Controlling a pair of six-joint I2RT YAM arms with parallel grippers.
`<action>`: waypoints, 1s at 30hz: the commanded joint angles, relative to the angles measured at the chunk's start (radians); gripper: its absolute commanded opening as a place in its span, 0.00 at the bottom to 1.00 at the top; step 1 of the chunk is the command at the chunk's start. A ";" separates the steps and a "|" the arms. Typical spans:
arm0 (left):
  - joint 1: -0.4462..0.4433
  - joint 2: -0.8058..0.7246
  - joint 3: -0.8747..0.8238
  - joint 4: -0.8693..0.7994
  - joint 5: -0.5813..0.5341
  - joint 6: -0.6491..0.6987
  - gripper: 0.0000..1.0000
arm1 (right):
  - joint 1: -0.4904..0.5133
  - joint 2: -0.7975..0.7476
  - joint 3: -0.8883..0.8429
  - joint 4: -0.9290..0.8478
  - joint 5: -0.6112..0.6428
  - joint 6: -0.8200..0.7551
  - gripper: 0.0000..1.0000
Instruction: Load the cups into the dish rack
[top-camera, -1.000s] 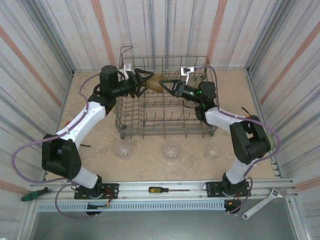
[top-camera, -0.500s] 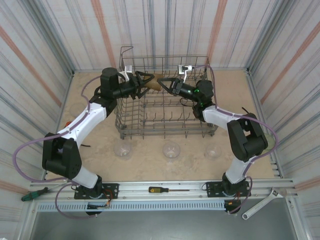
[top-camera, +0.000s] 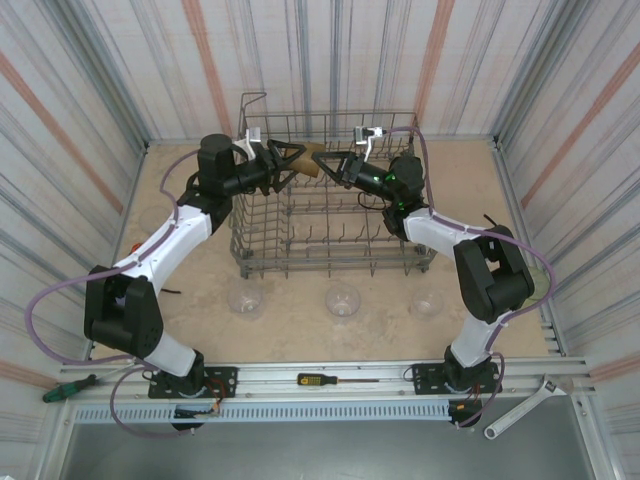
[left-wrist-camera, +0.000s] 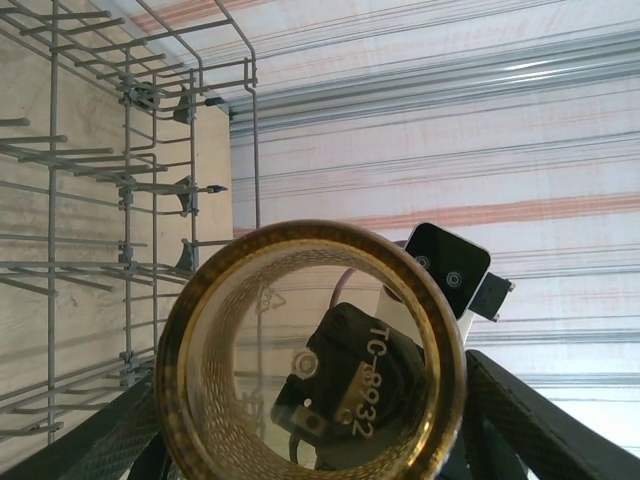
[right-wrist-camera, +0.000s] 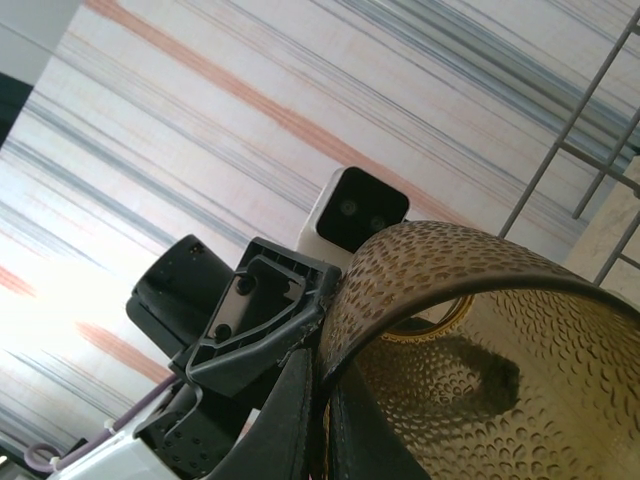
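The amber cup (left-wrist-camera: 310, 242) hung in the air above the far part of the dish rack (top-camera: 330, 262), a little left of its middle, lying on its side between the two arms. The right gripper (top-camera: 328, 166) reached in from the right, and its jaws were pinched together on an edge of the cup's dimpled wall. The left gripper (top-camera: 296, 160) came in from the left, facing the right one, and in the left wrist view the cup's closed base pointed straight at that camera. The left jaws stood apart, one on each side of the cup and right against its wall; whether they pressed on it could not be told.

The rack stood on the desk (top-camera: 300, 330) towards the far side. On the desk just near of the rack stood three clear cups in a row, well apart from one another: one to the left (top-camera: 245, 299), one in the middle (top-camera: 343, 300) and one to the right (top-camera: 427, 301). A screwdriver (top-camera: 325, 380) lay on the rail at the near edge, between the arm bases.
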 joint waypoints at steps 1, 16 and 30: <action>-0.018 -0.006 -0.017 0.001 0.052 0.035 0.54 | 0.026 -0.008 0.037 -0.028 0.024 0.009 0.13; -0.017 -0.005 0.034 -0.035 0.030 0.106 0.44 | 0.038 -0.160 -0.001 -0.340 0.091 -0.173 0.54; -0.018 0.002 0.170 -0.245 -0.069 0.326 0.44 | 0.001 -0.408 -0.121 -0.753 0.187 -0.427 0.99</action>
